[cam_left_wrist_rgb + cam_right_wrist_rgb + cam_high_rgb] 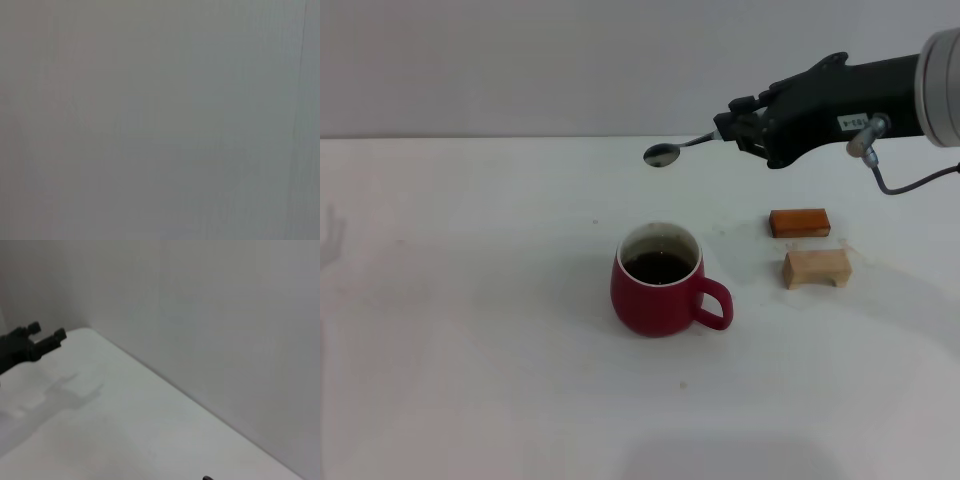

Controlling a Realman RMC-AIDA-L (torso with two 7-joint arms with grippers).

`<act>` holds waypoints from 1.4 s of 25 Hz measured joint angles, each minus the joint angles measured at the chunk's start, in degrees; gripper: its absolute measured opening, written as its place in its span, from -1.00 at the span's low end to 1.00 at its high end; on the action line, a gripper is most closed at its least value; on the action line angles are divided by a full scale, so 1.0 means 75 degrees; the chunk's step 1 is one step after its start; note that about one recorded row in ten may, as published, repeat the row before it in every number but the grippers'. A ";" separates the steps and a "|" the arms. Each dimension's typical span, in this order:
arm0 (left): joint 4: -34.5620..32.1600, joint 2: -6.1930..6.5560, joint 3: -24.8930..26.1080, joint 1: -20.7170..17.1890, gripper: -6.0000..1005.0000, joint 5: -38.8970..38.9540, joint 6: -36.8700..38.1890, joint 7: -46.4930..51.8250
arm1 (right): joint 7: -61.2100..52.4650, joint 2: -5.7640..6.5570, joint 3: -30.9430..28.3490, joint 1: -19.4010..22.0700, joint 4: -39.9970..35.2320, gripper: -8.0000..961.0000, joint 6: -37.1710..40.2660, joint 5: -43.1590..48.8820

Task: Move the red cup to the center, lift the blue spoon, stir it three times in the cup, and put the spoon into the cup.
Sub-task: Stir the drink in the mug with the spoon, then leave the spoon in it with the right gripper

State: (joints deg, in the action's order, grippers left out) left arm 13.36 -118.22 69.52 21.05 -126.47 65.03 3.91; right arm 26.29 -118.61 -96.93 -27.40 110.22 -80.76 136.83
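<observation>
The squat dark-red ceramic cup (658, 288) with a white inner rim stands upright near the middle of the white worktop (470, 330). There is dark liquid inside it, and its loop handle points to the robot's right side.

The right gripper (732, 130), black, reaches in from the right side of the head view and is up in the air, behind the cup and a little to its right. Its fingers are closed on the small spoon (672, 150), which lies nearly level. The silver metal bowl and the neck of the spoon stick out toward the robot's left, and the bowl hangs above the worktop behind the cup, not touching the cup. The handle of the spoon is hidden inside the gripper, so its colour I cannot tell.

To the right of the cup two small blocks lie on the worktop: an orange-brown rectangular block (800, 222) farther back, and just in front of it a pale wooden block (816, 268) with a notch below. They are close together and apart from the cup.

The left gripper (47, 341) shows only in the right wrist view, far off at the edge of the worktop; it is open.
</observation>
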 joint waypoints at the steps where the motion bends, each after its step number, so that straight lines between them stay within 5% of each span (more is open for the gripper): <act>1: 0.0000 0.0000 0.0000 0.0000 0.71 0.0000 0.0000 0.0000 | 0.0000 0.0000 0.0000 0.0000 0.0000 -0.70 0.0000 0.0000; 15: 0.0013 0.0000 -0.0007 0.0006 0.71 0.0000 0.0008 0.0011 | -0.0093 0.0017 -0.0550 -0.1060 -0.0526 -0.70 -0.1352 0.0105; 35: 0.0073 0.0000 -0.0022 0.0005 0.71 0.0000 0.0048 0.0053 | 0.0028 0.0131 -0.0661 -0.2414 -0.2350 -0.70 -0.1759 0.0322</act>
State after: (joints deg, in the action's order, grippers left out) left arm 13.90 -118.21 69.35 21.09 -126.47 65.40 4.31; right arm 26.50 -117.63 -101.89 -45.50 92.59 -93.96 139.24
